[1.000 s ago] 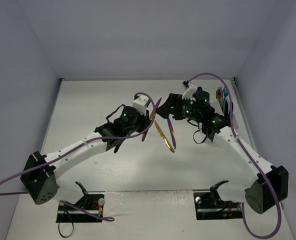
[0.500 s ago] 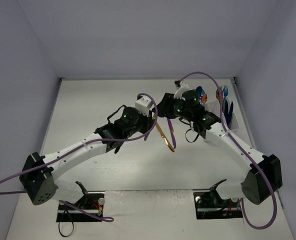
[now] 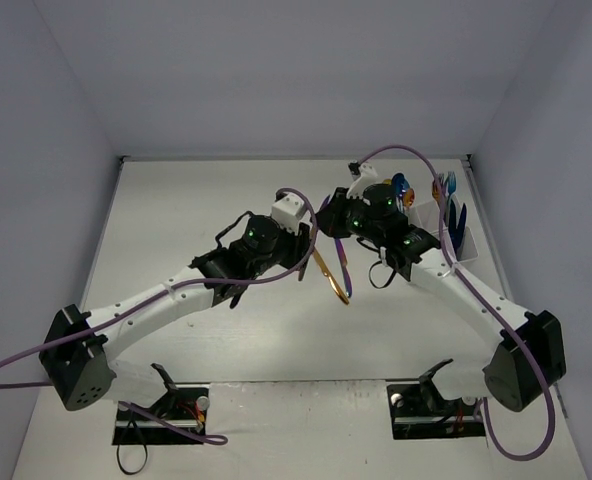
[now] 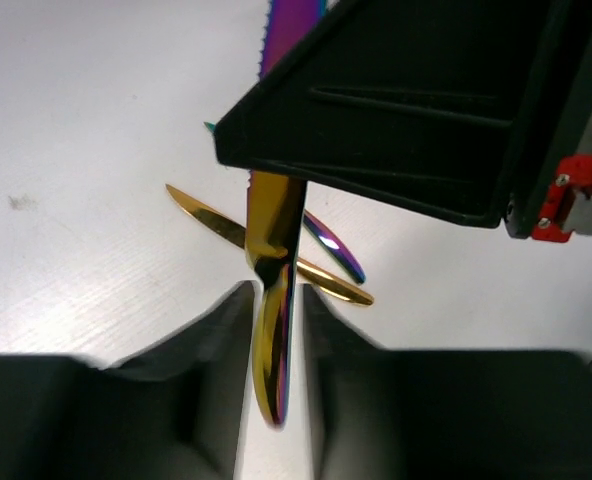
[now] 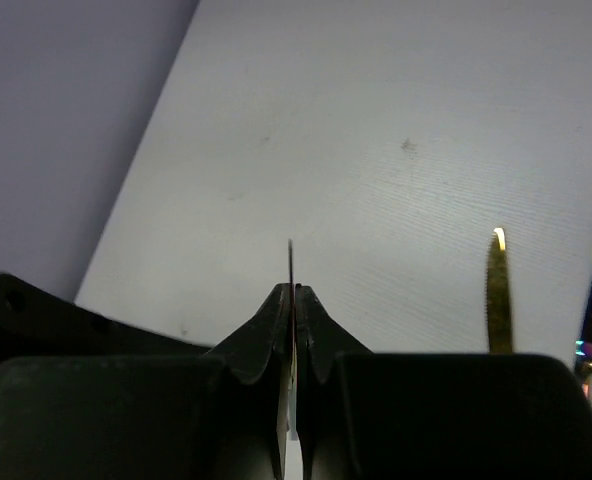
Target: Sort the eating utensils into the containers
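Note:
A gold and rainbow knife [image 4: 271, 340] hangs in the air between both grippers. My left gripper [image 4: 276, 310] straddles its handle with the jaws slightly parted, and a thin gap shows on one side. My right gripper [image 5: 292, 295] is shut on the knife's blade [image 5: 291, 260], seen edge-on. From above, the two grippers meet at mid-table, left gripper [image 3: 304, 240] and right gripper [image 3: 334, 218]. The white caddy [image 3: 454, 218] stands at the far right with several utensils [image 3: 443, 186] upright in it.
Two more knives lie on the table under the grippers, one gold [image 3: 328, 275] [image 4: 216, 225] [image 5: 498, 300] and one purple-blue [image 3: 342, 265] [image 4: 336, 250]. The right gripper's black body [image 4: 426, 110] fills the top of the left wrist view. Purple walls enclose the table.
My right arm moved slightly left to the held knife and its jaws closed on the blade. My left gripper's jaws have eased slightly apart around the handle.

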